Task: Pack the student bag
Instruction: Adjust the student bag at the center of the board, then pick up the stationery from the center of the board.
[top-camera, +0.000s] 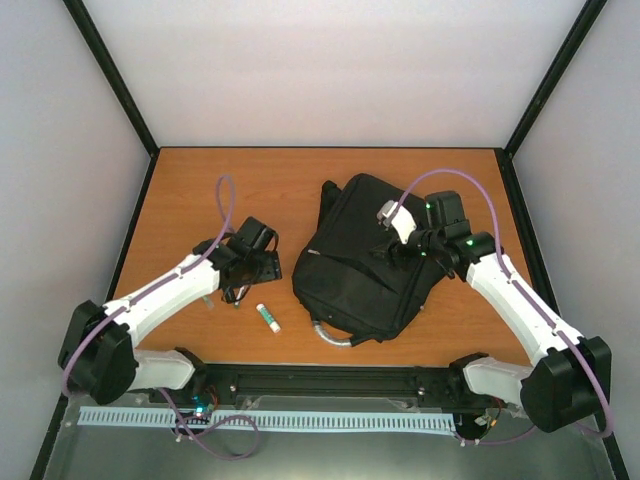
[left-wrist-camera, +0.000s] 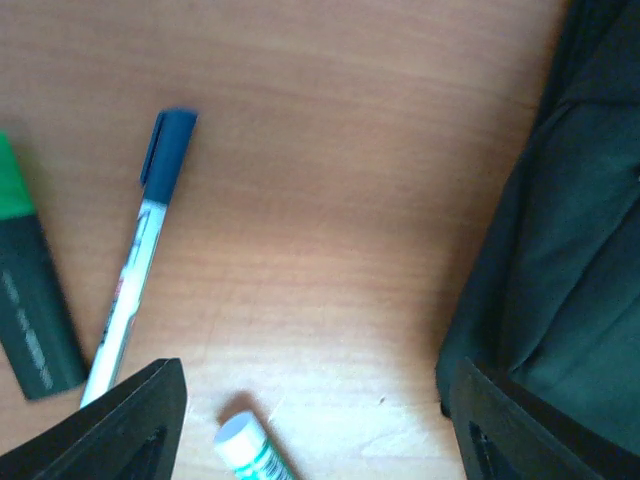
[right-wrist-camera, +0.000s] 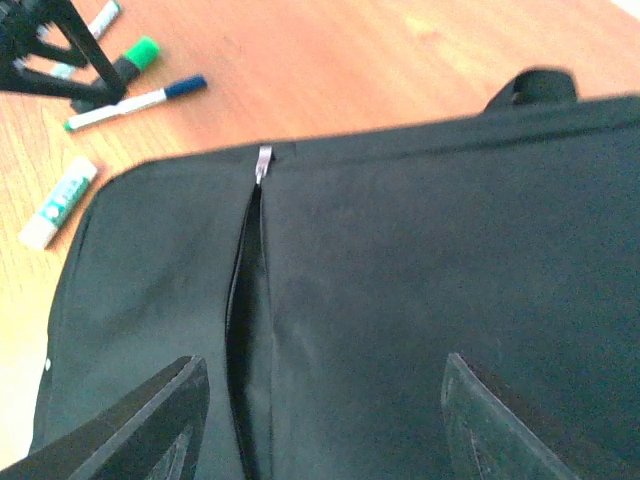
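The black student bag (top-camera: 360, 262) lies flat on the wooden table, its grey loop handle (top-camera: 331, 336) pointing to the near side. My right gripper (top-camera: 402, 243) hovers open over the bag (right-wrist-camera: 420, 290), just right of a part-open zip slit (right-wrist-camera: 245, 330) with a silver pull (right-wrist-camera: 263, 163). My left gripper (top-camera: 256, 262) is open and empty above the table, left of the bag (left-wrist-camera: 565, 250). Below it lie a blue-capped pen (left-wrist-camera: 140, 250), a green highlighter (left-wrist-camera: 30, 300) and a white-and-green glue stick (left-wrist-camera: 250, 452).
The glue stick (top-camera: 268, 317) lies near the front, left of the bag's handle. The pen (right-wrist-camera: 135, 103), highlighter (right-wrist-camera: 135, 57) and glue stick (right-wrist-camera: 58, 202) show left of the bag in the right wrist view. Black frame posts and white walls enclose the table (top-camera: 190, 190).
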